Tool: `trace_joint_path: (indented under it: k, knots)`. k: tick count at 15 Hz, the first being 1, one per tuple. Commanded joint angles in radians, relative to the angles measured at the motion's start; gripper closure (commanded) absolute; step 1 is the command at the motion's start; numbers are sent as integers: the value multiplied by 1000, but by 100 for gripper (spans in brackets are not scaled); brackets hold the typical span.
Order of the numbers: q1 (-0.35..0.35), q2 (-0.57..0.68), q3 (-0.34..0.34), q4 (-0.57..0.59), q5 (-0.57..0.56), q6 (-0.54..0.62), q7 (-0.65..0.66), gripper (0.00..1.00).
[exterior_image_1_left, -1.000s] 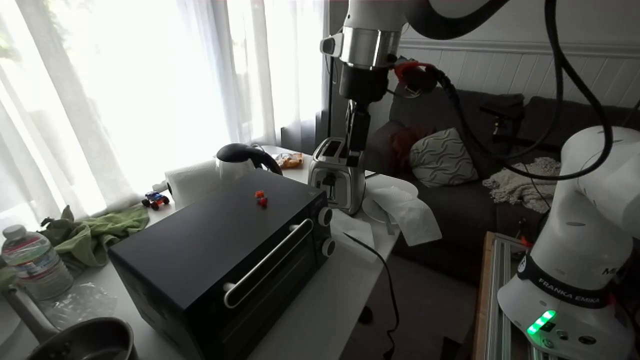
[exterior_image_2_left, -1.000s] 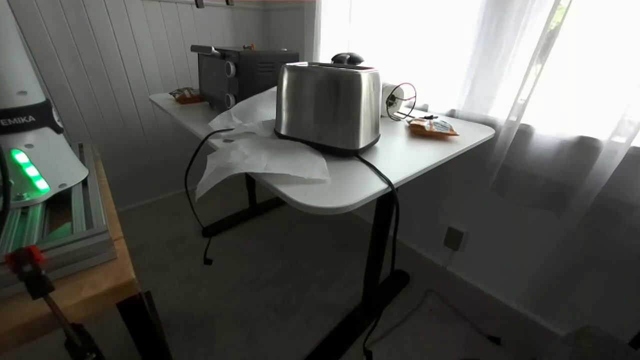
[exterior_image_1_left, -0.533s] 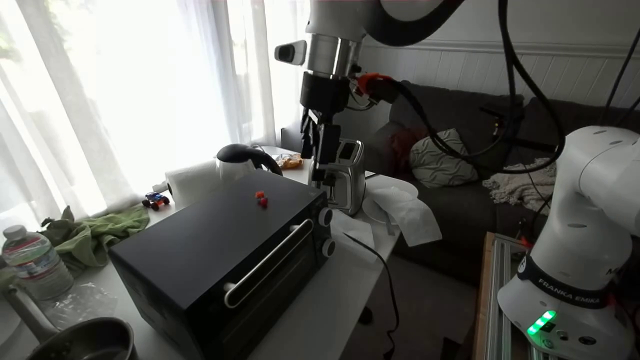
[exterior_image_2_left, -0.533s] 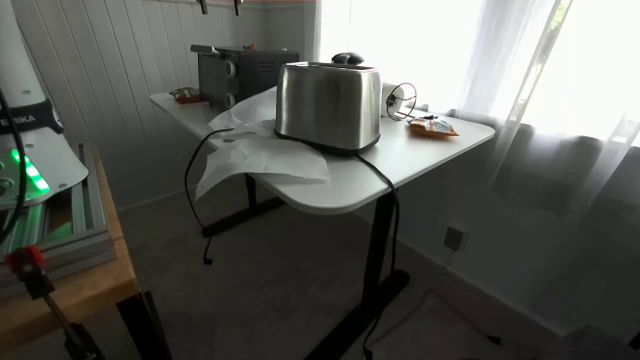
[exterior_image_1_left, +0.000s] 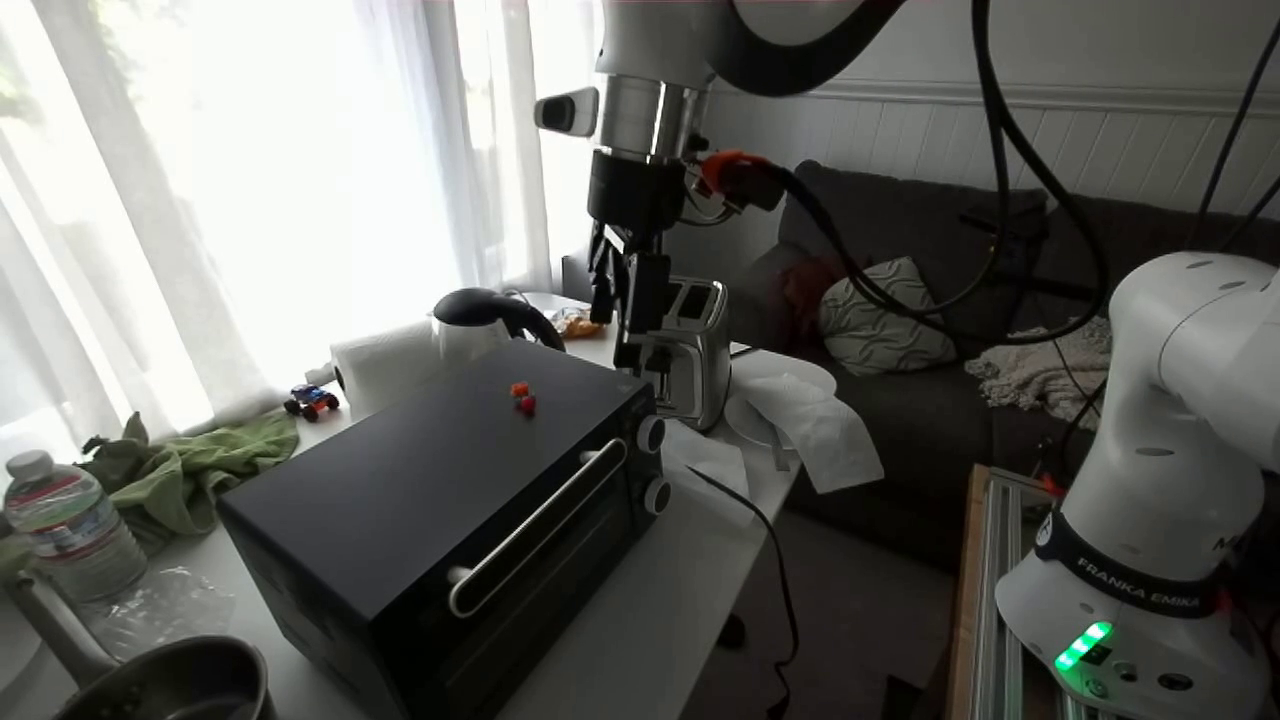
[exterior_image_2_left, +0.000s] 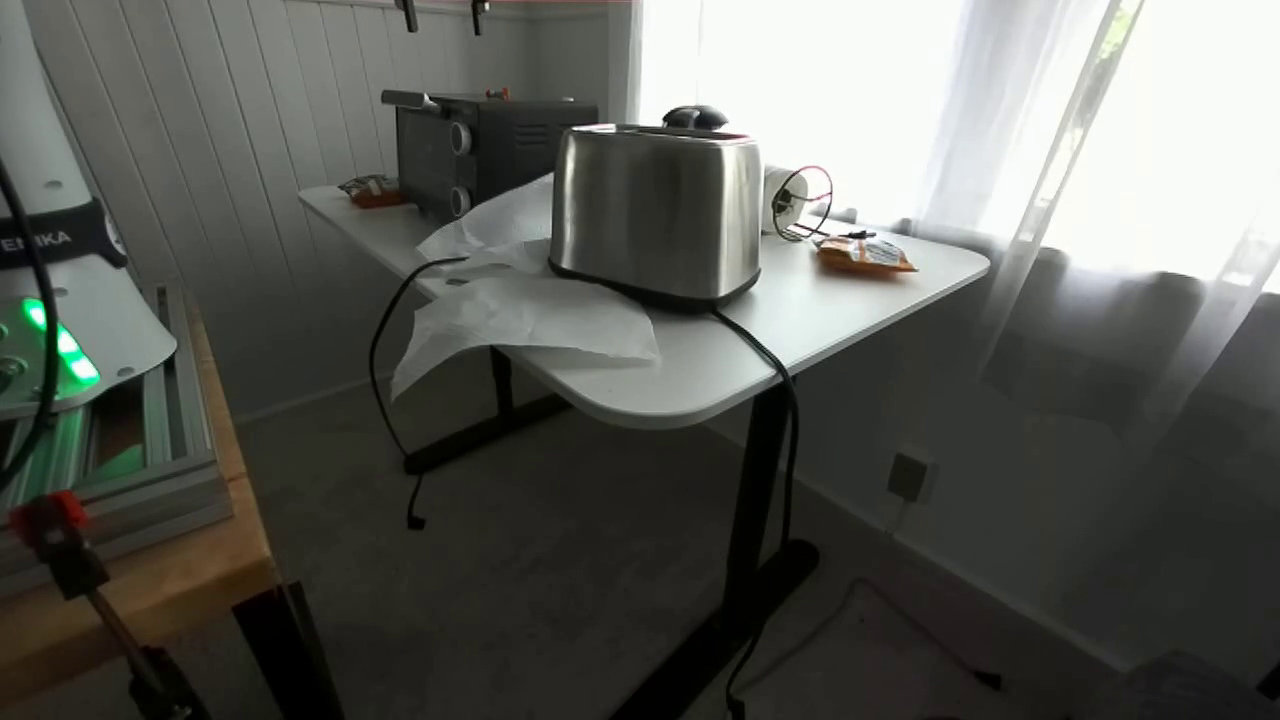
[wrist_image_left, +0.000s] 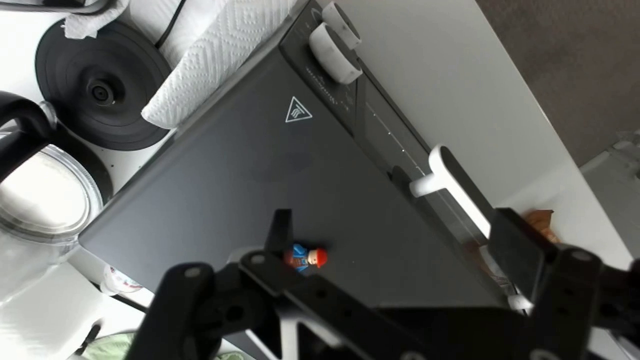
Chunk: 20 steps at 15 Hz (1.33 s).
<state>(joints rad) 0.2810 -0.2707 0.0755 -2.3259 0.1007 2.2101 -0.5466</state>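
"Sheer curtains (exterior_image_2_left: 1050, 250) light the white table (exterior_image_2_left: 700, 380); what does it carry?"

"Dark toaster oven (exterior_image_1_left: 430, 450); on its top, well in from the corners, rests a small red-capped toy figure (wrist_image_left: 305, 257); a steel toaster (exterior_image_2_left: 655, 215) stands near a rounded table corner."

"And the gripper (wrist_image_left: 395, 235)?"

"Fingers (wrist_image_left: 281, 227) spread wide, gripping nothing; it hangs above the oven, apart from the figure, which one finger partly covers in the wrist view; I'd judge the step as lining up, before contact."

"What would a grip call for?"

"Bringing the figure midway between the fingers, I think; then lowering, clear of the handle (wrist_image_left: 461, 200) along the oven's front edge."
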Motion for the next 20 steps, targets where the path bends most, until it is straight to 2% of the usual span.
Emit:
trace_joint_path:
  k: [1, 8, 12, 15, 16, 20]
  knots:
    - [-10, 0, 10, 2, 3, -3, -2, 0]
    - [34, 27, 8, 10, 73, -35, -271, 0]
    - [49, 79, 3, 46, 173, -135, -435, 0]
    - [31, 122, 17, 73, 191, -223, -504, 0]
    - [20, 136, 27, 81, 164, -233, -493, 0]
    - [6, 183, 52, 98, 124, -188, -514, 0]
